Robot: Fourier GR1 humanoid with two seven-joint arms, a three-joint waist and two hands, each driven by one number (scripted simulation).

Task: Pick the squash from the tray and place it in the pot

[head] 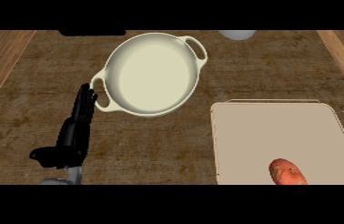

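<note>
An orange squash (287, 172) lies on the beige tray (269, 127), close to the tray's near edge at the lower right. A cream pot (151, 73) with two side handles stands at the upper middle, and nothing is inside it. My left hand (75, 133) shows at the lower left, fingers straight and pointing up, with the fingertips just beside the pot's near-left handle. It holds nothing. My right hand does not show.
The counter is dark brown and mottled, with lighter wooden strips along its left and right sides. A pale rounded object (236, 34) sits at the top edge, right of the pot. A dark object (91, 32) lies at the top left.
</note>
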